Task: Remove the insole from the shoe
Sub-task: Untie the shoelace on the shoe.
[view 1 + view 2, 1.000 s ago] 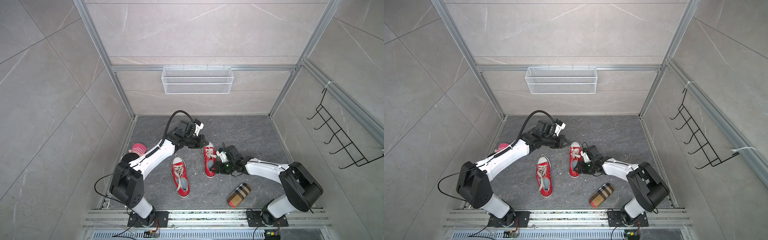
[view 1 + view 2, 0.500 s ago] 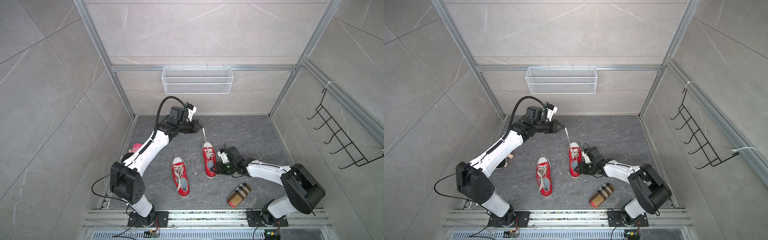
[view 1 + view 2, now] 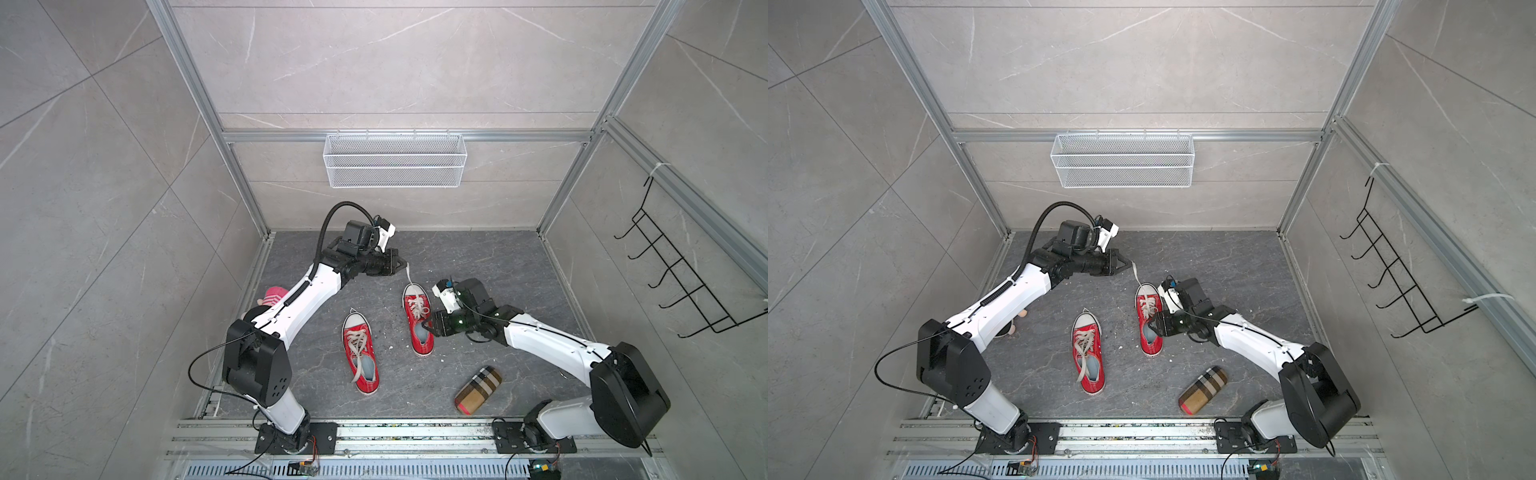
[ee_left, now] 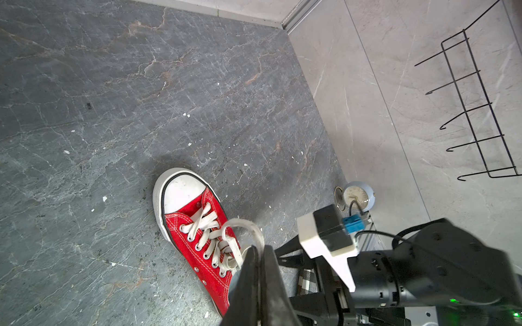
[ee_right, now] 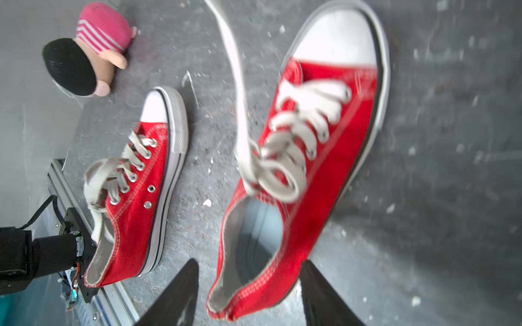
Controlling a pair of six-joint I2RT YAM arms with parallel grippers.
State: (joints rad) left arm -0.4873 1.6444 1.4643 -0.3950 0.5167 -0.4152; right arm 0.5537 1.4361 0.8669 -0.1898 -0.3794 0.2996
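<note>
On the left, my left claw (image 3: 400, 266) is closed on the end of the white lace (image 3: 409, 275) and holds it up, far from the shoe (image 3: 420, 347). The insole (image 5: 255, 234) lies flat inside this shoe, grey, visible through the opening. I judge it light, thin and bendy, perhaps a little stuck, so I would pinch its heel edge. On the right, my right claw (image 5: 248, 293) stands open, one jaw on each side of the heel.
</note>
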